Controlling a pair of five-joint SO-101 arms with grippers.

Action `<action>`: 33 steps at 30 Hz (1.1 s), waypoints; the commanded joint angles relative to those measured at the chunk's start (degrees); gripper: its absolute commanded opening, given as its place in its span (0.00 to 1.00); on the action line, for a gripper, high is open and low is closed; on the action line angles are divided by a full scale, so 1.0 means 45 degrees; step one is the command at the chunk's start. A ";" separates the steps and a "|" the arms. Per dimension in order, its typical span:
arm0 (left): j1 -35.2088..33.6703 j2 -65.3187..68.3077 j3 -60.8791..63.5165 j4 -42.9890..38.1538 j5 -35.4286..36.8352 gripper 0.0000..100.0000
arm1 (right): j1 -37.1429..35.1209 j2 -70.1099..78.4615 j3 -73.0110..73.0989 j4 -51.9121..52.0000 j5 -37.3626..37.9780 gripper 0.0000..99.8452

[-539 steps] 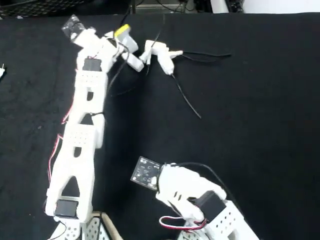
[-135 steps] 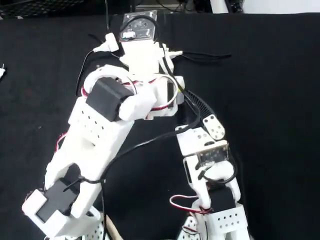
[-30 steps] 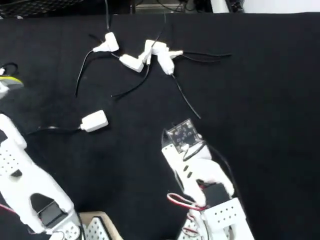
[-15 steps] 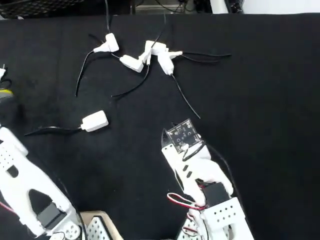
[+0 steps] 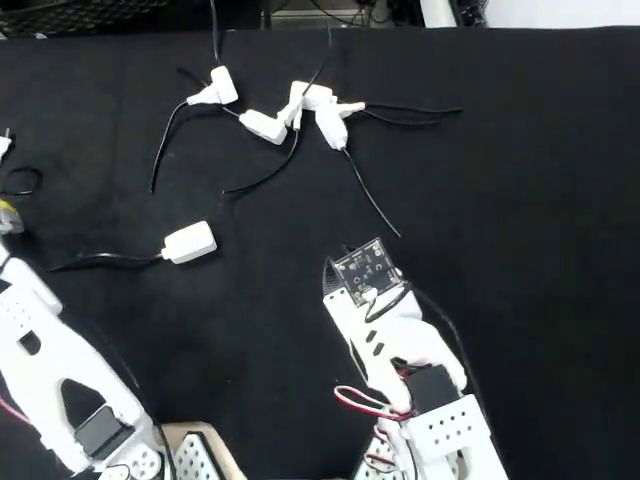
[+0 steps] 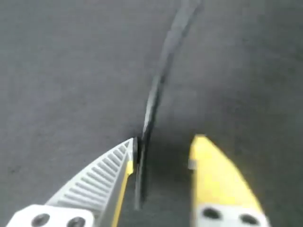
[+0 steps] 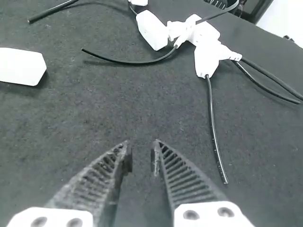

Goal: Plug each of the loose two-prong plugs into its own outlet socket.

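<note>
A white plug block [image 5: 190,242] [image 7: 21,66] lies left of centre, its black cable running left. At the back a cluster of white plugs and sockets [image 5: 300,108] [image 7: 196,35] lies joined by cables, with one more white plug [image 5: 212,87] just left of it. A tiny white plug [image 5: 3,143] sits at the left edge above a black cable loop [image 5: 22,182]. My left gripper [image 5: 8,215] [image 6: 164,142] stands open at that edge, with a black cable [image 6: 150,106] running between its fingers, close to the grey one. My right gripper [image 7: 140,155] hangs low over bare cloth near the table's middle with a narrow gap, nothing held.
Black cloth [image 5: 520,200] covers the whole table. A loose black cable [image 5: 370,195] [image 7: 213,123] trails from the cluster toward the right arm [image 5: 390,330]. The left arm's white links [image 5: 50,370] fill the front left corner.
My left gripper has drawn back along the left edge toward the table's front, past the cable loop. The right arm has risen and shifted, while two more white plugs have come to lie on the cloth.
</note>
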 commanded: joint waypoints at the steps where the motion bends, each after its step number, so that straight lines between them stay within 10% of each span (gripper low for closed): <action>1: -0.0303 0.0840 -0.0029 0.0879 -0.0977 0.05 | -0.0137 0.0049 -0.0010 -0.0234 0.0039 0.09; 33: 0.5617 -0.1954 -0.0205 0.0957 -0.0274 0.03 | -0.0137 0.0049 -0.0010 -0.0293 0.0039 0.09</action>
